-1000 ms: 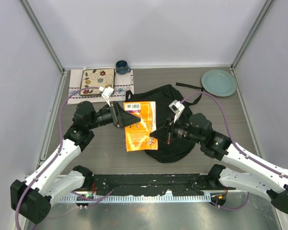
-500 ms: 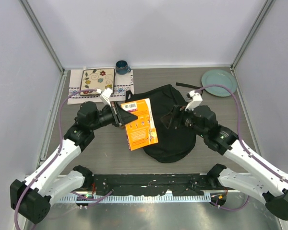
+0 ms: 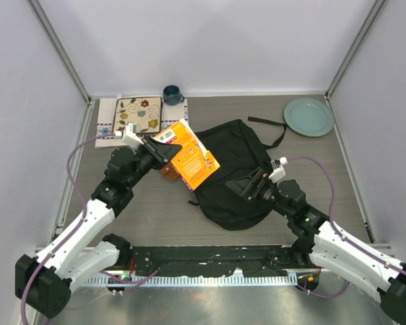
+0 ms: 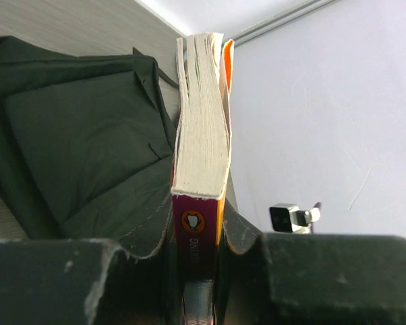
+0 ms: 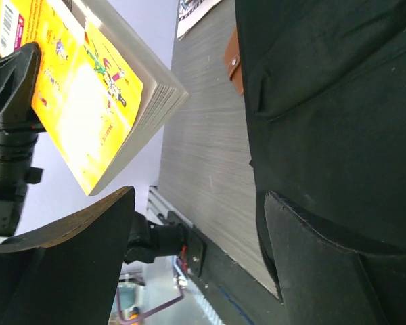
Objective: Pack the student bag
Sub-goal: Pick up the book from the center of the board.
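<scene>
From above, the left gripper [image 3: 164,150], clamped on the orange book [image 3: 193,162], has swung it back to the left edge of the student bag [image 3: 233,145]. The right gripper [image 3: 247,186], jaws spread and empty, has lowered over the bag's middle. The left wrist view shows the book pinched upright with the bag to its left, and the right wrist view shows parted fingers [image 5: 68,271] over the bag.

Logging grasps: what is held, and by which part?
Left gripper clamps the orange book across its covers at the barcode-end edge; right gripper, open, holds nothing.
</scene>
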